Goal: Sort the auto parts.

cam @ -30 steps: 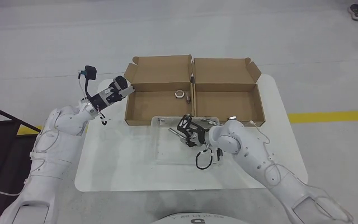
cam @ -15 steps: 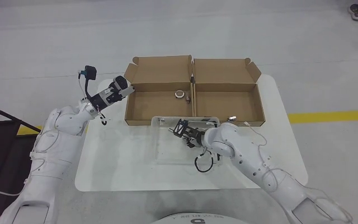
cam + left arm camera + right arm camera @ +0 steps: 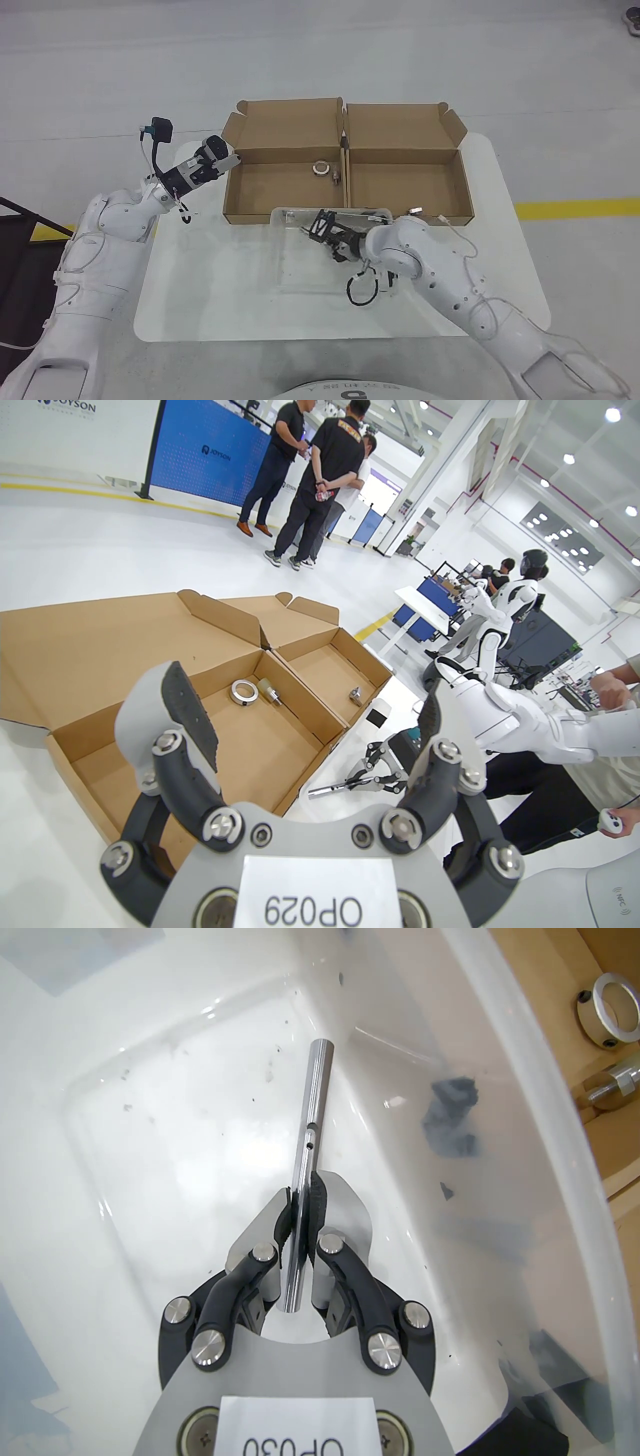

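- Vs 1 s ago: my right gripper [image 3: 302,1198] is in about the same place. Its linkage looked spread wider then and sits tighter now.
- L arm hasn't budged. My left gripper [image 3: 232,156] is in the same spot, off the outer far corner of the left box [image 3: 270,192].
- R gripper state: pads pinched tight on the rod [image 3: 315,1098], gripping near one end, so most of the rod sticks out ahead.
- L gripper state: fingers spread wide, nothing between them.
- The rod is over the floor of the clear bin [image 3: 550,1078]. Can't tell if its free end touches the bottom.
- The bin sits on the table [image 3: 200,300], just in front of both boxes.
- Left box holds a ring [image 3: 243,691] and a fitting [image 3: 269,690], close together near the wall shared w/ the right box [image 3: 410,190].
- Right box has one small part [image 3: 356,695] on its floor.
- Both boxes have lids folded back, away from me.
- Dark lump [image 3: 450,1115] at the bin wall; can't tell what it is.
- Table is white w/ rounded corners.
- The floor [image 3: 320,50] is pale grey, w/ a yellow line [image 3: 580,208] on my right.
- Room beyond: blue panels [image 3: 210,455] and white humanoid robots [image 3: 500,615] at other tables.
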Available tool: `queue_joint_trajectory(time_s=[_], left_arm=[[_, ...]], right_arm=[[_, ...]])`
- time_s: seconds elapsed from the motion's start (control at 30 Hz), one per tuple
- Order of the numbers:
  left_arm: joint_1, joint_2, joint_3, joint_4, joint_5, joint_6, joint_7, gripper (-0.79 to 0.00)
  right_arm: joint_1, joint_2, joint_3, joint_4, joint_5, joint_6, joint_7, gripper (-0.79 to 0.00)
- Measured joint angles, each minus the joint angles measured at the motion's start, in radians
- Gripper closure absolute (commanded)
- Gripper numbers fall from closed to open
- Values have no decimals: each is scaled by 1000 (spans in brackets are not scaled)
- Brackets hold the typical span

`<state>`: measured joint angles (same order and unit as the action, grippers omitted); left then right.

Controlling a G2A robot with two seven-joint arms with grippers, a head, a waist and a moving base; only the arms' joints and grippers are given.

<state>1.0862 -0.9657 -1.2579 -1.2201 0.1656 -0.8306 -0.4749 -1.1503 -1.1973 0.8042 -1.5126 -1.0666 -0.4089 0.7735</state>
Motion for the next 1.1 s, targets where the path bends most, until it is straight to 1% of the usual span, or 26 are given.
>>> queue_joint_trajectory(time_s=[0.2,0.3,0.37,0.43,0.53,0.63,0.7,0.8,0.83,0.87,0.9,0.97,1.0,1.03,1.07,1.1], left_arm=[[0,0,0,0,0,0,0,-785],[0,0,0,0,0,0,0,-785],[0,0,0,0,0,0,0,-785],[0,0,0,0,0,0,0,-785],[0,0,0,0,0,0,0,-785],[0,0,0,0,0,0,0,-785],[0,0,0,0,0,0,0,-785],[0,0,0,0,0,0,0,-785],[0,0,0,0,0,0,0,-785],[0,0,0,0,0,0,0,-785],[0,0,0,0,0,0,0,-785],[0,0,0,0,0,0,0,-785],[0,0,0,0,0,0,0,-785],[0,0,0,0,0,0,0,-785],[0,0,0,0,0,0,0,-785],[0,0,0,0,0,0,0,-785]], right_arm=[[-21,14,82,-6,137,-73,-72,0],[-34,21,125,13,253,-134,-105,0],[-36,24,149,43,367,-198,-114,0],[-30,26,164,84,490,-265,-106,0],[-11,27,169,146,633,-333,-74,0],[11,27,167,204,753,-374,-47,0],[27,27,168,225,761,-368,-39,0],[43,29,165,228,706,-346,-42,0],[46,29,161,218,659,-329,-47,-43],[46,29,157,209,630,-318,-54,-120],[45,29,154,199,602,-305,-60,-225],[47,30,144,168,516,-261,-68,-329],[45,30,138,152,474,-240,-75,-363],[40,29,127,128,424,-218,-86,-379],[35,29,120,110,395,-210,-97,-471],[30,28,113,95,375,-209,-107,-582]])
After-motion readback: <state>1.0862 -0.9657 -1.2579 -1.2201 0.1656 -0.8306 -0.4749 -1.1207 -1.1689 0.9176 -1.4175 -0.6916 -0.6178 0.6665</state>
